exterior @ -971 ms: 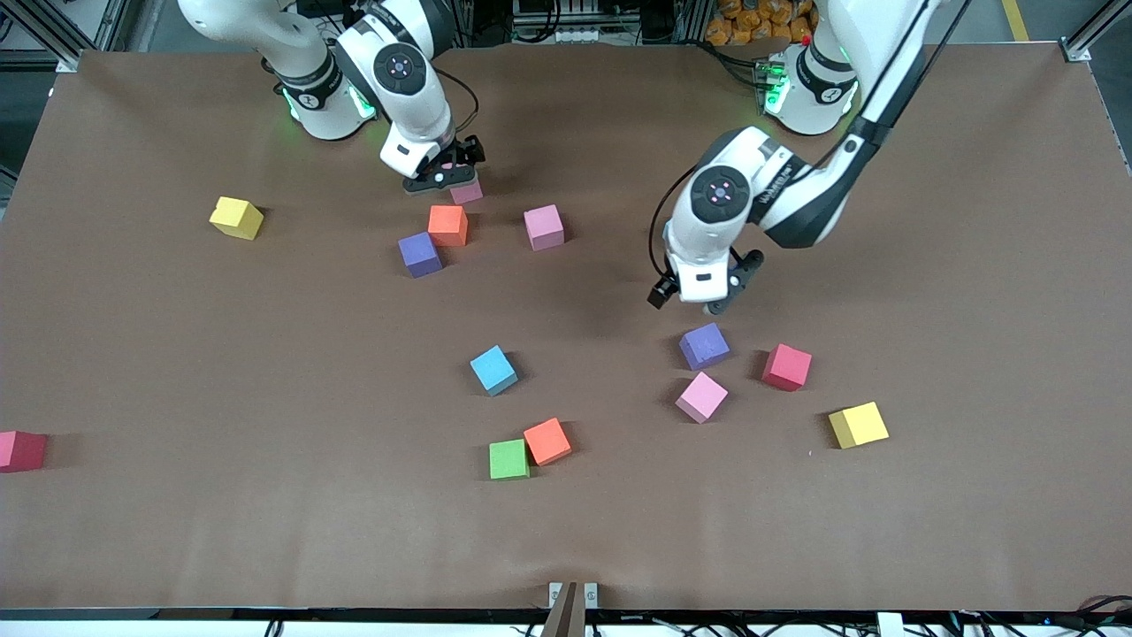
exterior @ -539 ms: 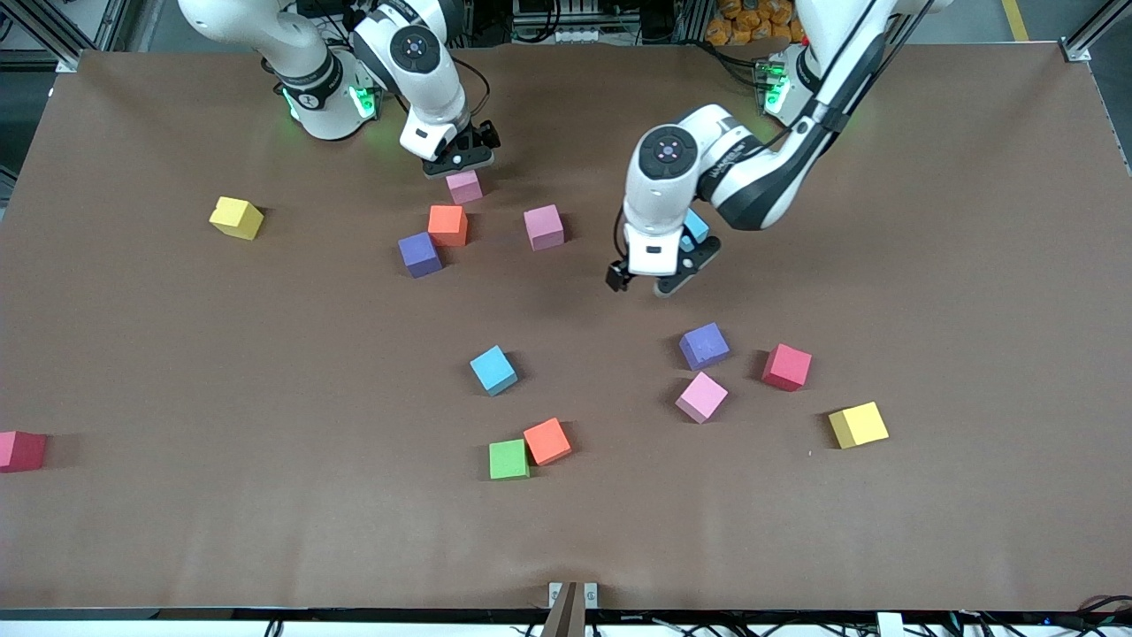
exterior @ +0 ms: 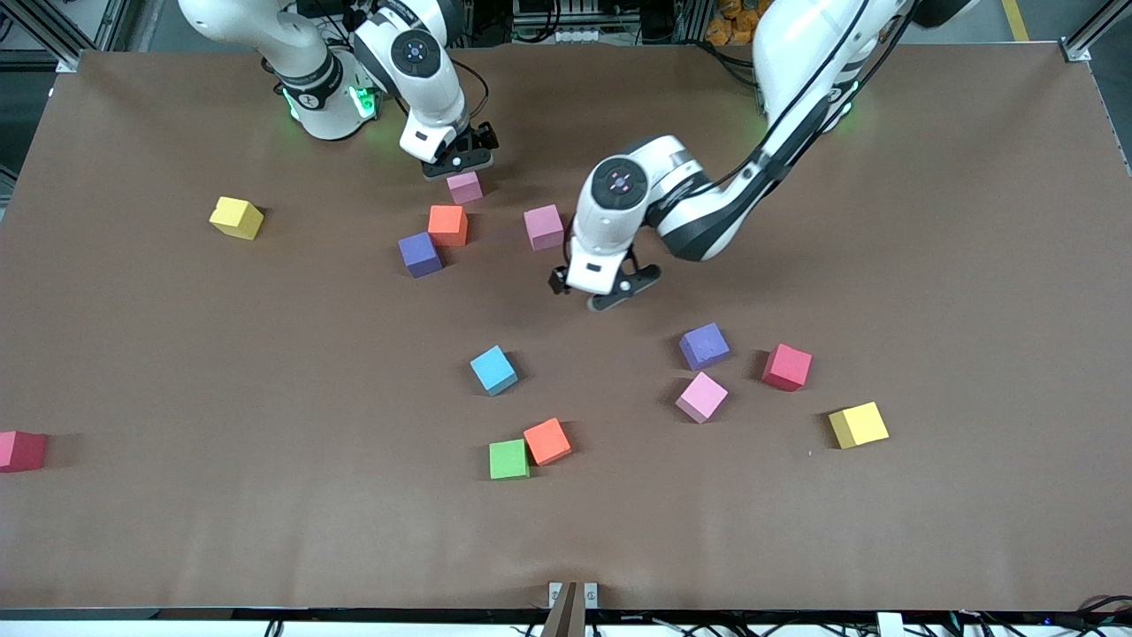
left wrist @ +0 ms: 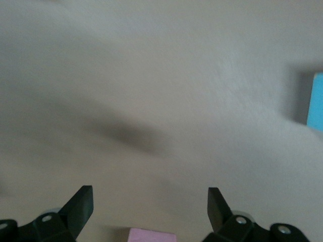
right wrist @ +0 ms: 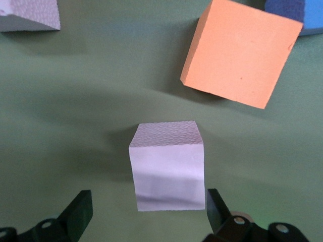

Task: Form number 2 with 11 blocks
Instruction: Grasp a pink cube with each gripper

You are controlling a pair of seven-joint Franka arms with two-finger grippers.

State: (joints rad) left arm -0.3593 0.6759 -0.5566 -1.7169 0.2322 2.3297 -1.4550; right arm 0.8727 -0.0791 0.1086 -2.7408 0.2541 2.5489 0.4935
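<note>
The blocks lie scattered singly on the brown table (exterior: 265,354), and no number 2 is in view. My right gripper (exterior: 457,165) (right wrist: 149,212) hangs open just above a pink block (exterior: 464,187) (right wrist: 168,166), which stands ahead of its fingertips. Close by are an orange block (exterior: 447,225) (right wrist: 242,55), a purple block (exterior: 419,254) and a second pink block (exterior: 543,226). My left gripper (exterior: 591,290) (left wrist: 150,206) is open and empty over bare table beside that second pink block (left wrist: 151,235). A blue block (exterior: 493,370) (left wrist: 317,101) lies nearer the camera.
Toward the left arm's end sit a purple block (exterior: 705,345), a pink one (exterior: 701,396), a red one (exterior: 786,366) and a yellow one (exterior: 859,425). Green (exterior: 508,459) and orange (exterior: 547,441) blocks touch near the front. Yellow (exterior: 236,218) and red (exterior: 19,450) blocks lie toward the right arm's end.
My left gripper has swung from over the purple block toward the right arm's end, covering a blue block by its arm. The right gripper backed slightly off the pink block, then held still.
</note>
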